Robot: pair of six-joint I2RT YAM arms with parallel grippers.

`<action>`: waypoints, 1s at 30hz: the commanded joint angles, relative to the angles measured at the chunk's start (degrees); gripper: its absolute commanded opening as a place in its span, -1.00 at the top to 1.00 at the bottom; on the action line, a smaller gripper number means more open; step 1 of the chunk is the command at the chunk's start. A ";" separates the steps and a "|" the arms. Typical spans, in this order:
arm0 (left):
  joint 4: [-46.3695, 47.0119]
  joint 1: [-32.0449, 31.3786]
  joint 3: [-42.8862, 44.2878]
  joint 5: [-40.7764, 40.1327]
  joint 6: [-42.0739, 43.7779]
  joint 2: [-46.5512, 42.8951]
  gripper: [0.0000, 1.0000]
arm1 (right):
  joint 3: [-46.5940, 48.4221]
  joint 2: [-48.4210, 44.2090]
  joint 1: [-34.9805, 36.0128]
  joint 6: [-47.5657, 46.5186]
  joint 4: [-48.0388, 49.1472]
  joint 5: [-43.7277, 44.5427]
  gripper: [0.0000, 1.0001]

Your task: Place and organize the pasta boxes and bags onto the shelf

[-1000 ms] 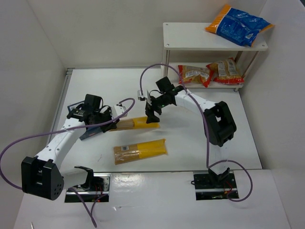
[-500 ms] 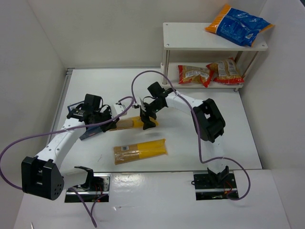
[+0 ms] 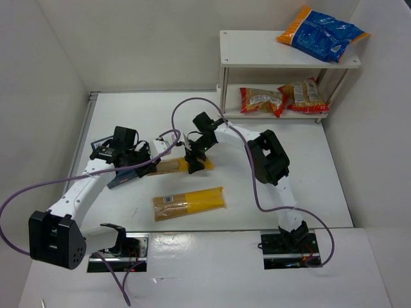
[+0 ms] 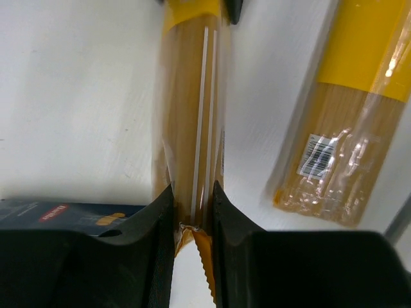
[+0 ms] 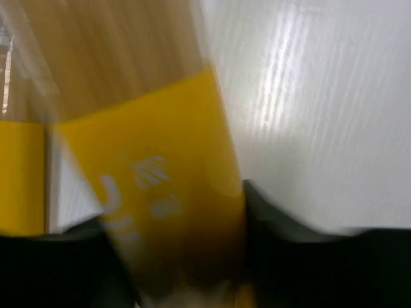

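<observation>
The left claw (image 4: 192, 215) is clamped on the clear tan end of a spaghetti packet (image 4: 192, 115) and holds that end up above the table (image 4: 77, 96). The right claw (image 5: 180, 256) straddles the packet's yellow end with a finger on each side, but blur hides whether it grips. This looks like a hand-over from the left claw to the right, on the way to the shelf (image 3: 257, 48), well beyond the right claw. A blue box (image 4: 64, 210) lies just beside the left claw, and a second packet (image 4: 350, 122) lies on its other side.
</observation>
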 commanded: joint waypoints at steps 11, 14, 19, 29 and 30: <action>7.40 0.15 2.22 -2.18 -7.24 -6.32 -0.30 | -1.41 -9.32 1.81 5.74 -2.59 1.04 1.00; 10.05 0.15 2.75 -7.37 -12.34 -8.52 -1.00 | -6.25 -16.27 1.28 9.53 0.93 1.04 1.00; 14.44 0.15 4.41 -20.37 -22.86 -10.81 -1.00 | -10.91 -23.22 -0.30 13.85 4.27 2.18 1.00; 15.94 2.25 4.42 -41.04 -33.69 -14.68 -1.00 | -12.24 -34.12 -2.67 29.91 10.59 9.73 1.00; 15.94 2.26 3.46 -41.83 -34.22 -15.20 -1.00 | -12.23 -36.13 -2.68 31.67 11.30 11.30 1.00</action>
